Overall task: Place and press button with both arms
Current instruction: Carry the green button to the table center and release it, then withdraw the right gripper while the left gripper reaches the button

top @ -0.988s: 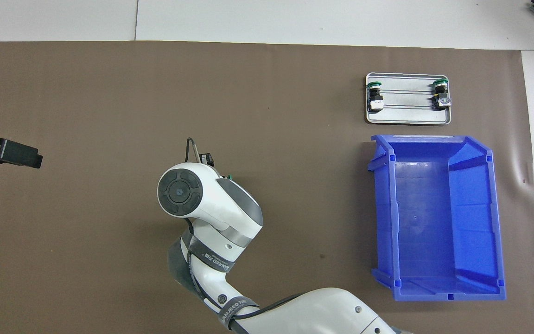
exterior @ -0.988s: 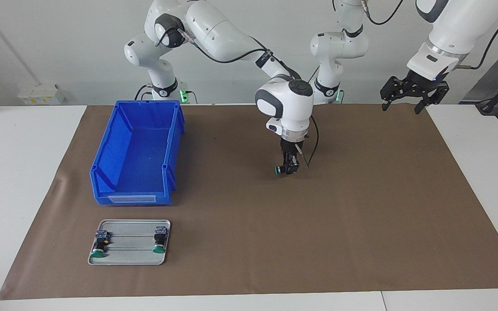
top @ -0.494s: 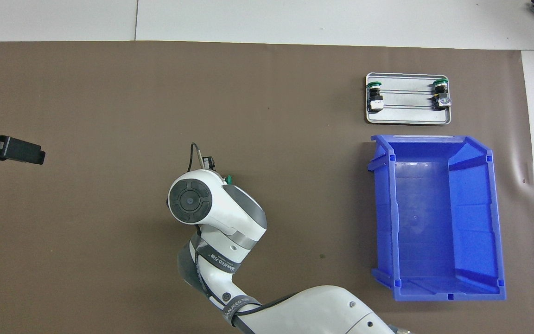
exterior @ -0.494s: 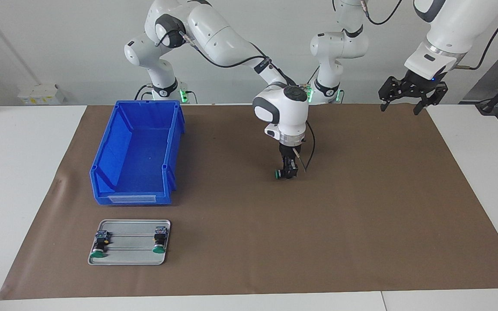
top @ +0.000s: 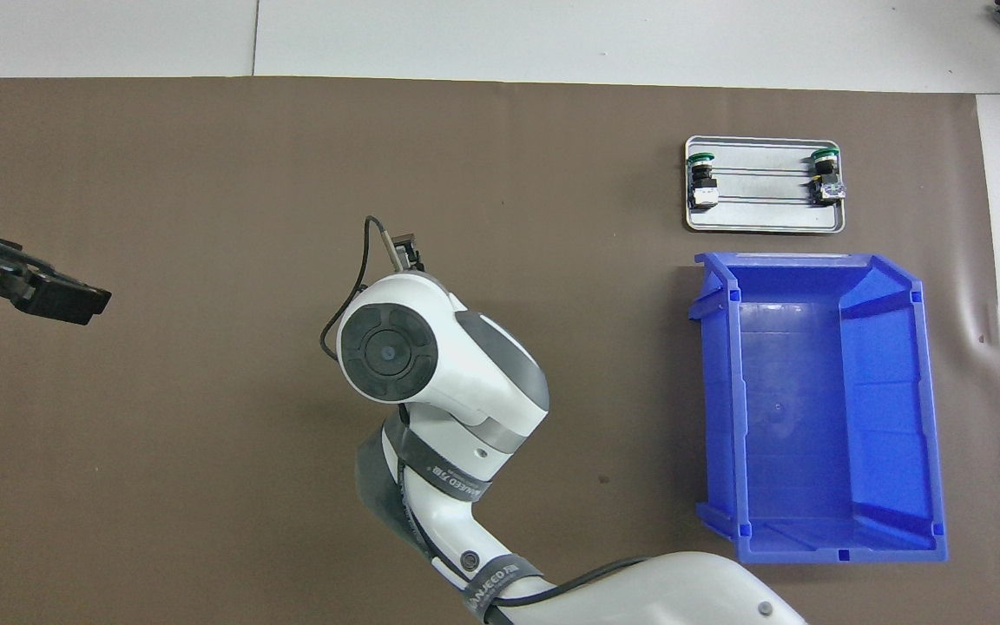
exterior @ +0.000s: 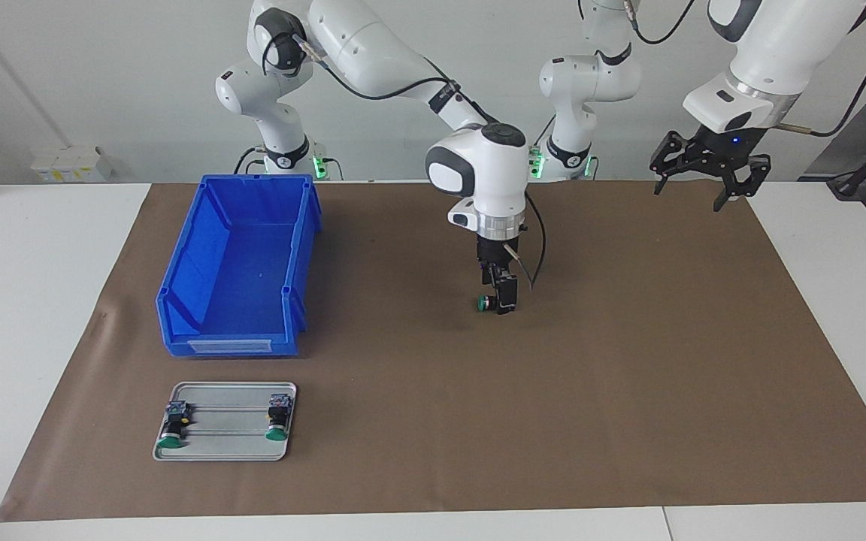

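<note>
**Button down at mid-surface, press still to come**

The small green-capped push button on its black body lies on its side on the brown paper sheet covering the surface, roughly at the middle, well apart from the big blue plastic bin toward the right arm's end. So the placing half looks done, or all but done. The pressing half has not started, and two more green-capped buttons lie in the shallow silver metal tray, farther from the robots than the bin.

The right arm's black end effector hangs down at a slant right at the button. Its fingers are seen edge-on, so whether they grip the black body or have let go cannot be told from here. In the overhead view the white wrist hides the button completely.

The left arm's black end effector waits high over the brown sheet's edge at its own end, claws spread wide and empty. The press probably falls to it, and the sideways cap may make that awkward.
</note>
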`<act>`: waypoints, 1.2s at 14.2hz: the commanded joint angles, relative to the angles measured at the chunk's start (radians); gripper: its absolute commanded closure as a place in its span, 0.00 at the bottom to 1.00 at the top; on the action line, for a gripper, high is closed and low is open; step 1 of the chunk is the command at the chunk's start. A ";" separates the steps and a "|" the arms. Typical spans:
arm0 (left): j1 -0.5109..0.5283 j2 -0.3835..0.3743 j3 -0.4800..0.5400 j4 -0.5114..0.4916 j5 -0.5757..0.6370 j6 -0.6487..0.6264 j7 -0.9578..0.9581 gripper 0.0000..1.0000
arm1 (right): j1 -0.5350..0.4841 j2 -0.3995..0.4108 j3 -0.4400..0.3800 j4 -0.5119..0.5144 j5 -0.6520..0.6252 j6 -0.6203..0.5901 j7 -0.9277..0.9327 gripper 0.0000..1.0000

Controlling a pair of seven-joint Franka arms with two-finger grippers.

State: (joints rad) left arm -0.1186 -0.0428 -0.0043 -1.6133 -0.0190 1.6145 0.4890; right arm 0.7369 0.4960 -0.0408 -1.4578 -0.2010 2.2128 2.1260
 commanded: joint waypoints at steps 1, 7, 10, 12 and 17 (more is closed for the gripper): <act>-0.051 -0.074 0.007 -0.137 0.004 0.094 0.187 0.00 | -0.103 -0.178 0.016 -0.140 0.029 -0.033 -0.234 0.00; -0.191 -0.114 0.006 -0.365 -0.016 0.263 0.572 0.00 | -0.419 -0.342 0.016 -0.148 0.163 -0.241 -1.069 0.00; -0.297 -0.097 0.006 -0.491 -0.016 0.428 0.551 0.00 | -0.531 -0.399 0.016 -0.141 0.164 -0.315 -1.378 0.00; -0.375 -0.048 0.007 -0.542 -0.016 0.557 0.493 0.03 | -0.583 -0.439 0.015 -0.128 0.167 -0.382 -1.507 0.00; -0.429 0.134 0.009 -0.505 -0.016 0.729 0.459 0.05 | -0.692 -0.556 -0.001 -0.108 0.218 -0.603 -1.901 0.00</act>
State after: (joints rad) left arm -0.5323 0.0231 -0.0161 -2.1567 -0.0274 2.3080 0.9550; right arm 0.0913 -0.0201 -0.0458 -1.5523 -0.0100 1.6730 0.3896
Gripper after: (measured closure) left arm 0.040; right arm 0.000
